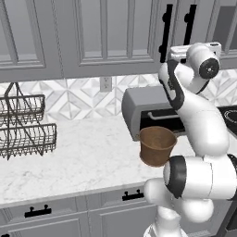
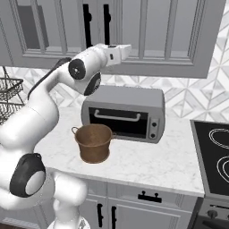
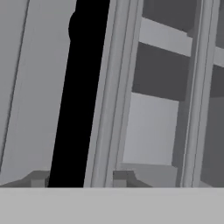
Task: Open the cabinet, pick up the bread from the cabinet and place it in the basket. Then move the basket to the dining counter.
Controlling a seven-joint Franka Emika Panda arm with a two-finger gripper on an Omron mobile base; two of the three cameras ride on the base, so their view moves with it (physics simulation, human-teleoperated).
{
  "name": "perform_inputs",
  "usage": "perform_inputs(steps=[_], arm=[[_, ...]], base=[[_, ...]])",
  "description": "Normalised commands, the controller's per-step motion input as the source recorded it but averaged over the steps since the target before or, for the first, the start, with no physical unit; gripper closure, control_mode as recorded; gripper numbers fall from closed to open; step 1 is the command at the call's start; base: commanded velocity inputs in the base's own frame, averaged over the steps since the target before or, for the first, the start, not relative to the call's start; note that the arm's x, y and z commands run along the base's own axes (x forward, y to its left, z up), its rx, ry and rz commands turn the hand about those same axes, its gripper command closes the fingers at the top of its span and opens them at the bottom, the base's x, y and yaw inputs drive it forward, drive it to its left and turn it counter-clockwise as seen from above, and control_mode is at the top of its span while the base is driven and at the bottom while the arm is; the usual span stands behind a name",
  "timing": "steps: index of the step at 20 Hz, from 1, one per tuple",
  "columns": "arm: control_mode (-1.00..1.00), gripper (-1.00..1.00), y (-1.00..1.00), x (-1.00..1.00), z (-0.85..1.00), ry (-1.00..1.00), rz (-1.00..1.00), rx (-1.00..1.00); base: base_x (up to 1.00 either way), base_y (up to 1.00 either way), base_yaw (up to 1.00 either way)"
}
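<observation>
Hand view, nearest: the gripper (image 3: 78,180) shows its two grey finger tips, one on each side of the black bar handle (image 3: 78,96), narrowed round it; whether the pads actually touch the bar cannot be told.
Handle: long, vertical, black, running up between the tips, on a grey door frame.
Door panes: tall recessed panels lie just right of the handle, with pale and dark bands behind them.
Left base view, arm: the white arm rises from the lower right, its hand lifted against the bottom of the cabinet (image 1: 115,37) by the two black handles.
Basket (image 1: 157,146): brown, upright on the marble counter (image 1: 88,157), just in front of the toaster oven (image 1: 148,111), below the raised hand.
Rack (image 1: 23,125): black wire, two tiers, at the far left of the counter, well apart from the basket.
Right base view, stove (image 2: 217,156): black glass top at the right edge, beside the counter.
Cabinet doors: shut.
Bread: cannot be seen behind the doors.
</observation>
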Motion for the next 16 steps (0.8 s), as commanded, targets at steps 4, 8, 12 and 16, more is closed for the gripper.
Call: perform_inputs(steps=[4,8,12,16], arm=[[-1.00,1.00,-1.00,-0.88,0.14,0.41,-0.05,0.06],[-1.00,1.00,-1.00,-0.99,0.06,0.32,-0.04,0.09],[-1.00,1.00,-1.00,-1.00,0.00,0.25,-0.03,0.10],[-1.00,1.00,-1.00,-0.98,0.00,0.15,-0.01,0.08]], base=[[0.00,0.00,0.00],[0.00,0.00,0.00],[0.00,0.00,0.00],[0.00,0.00,0.00]])
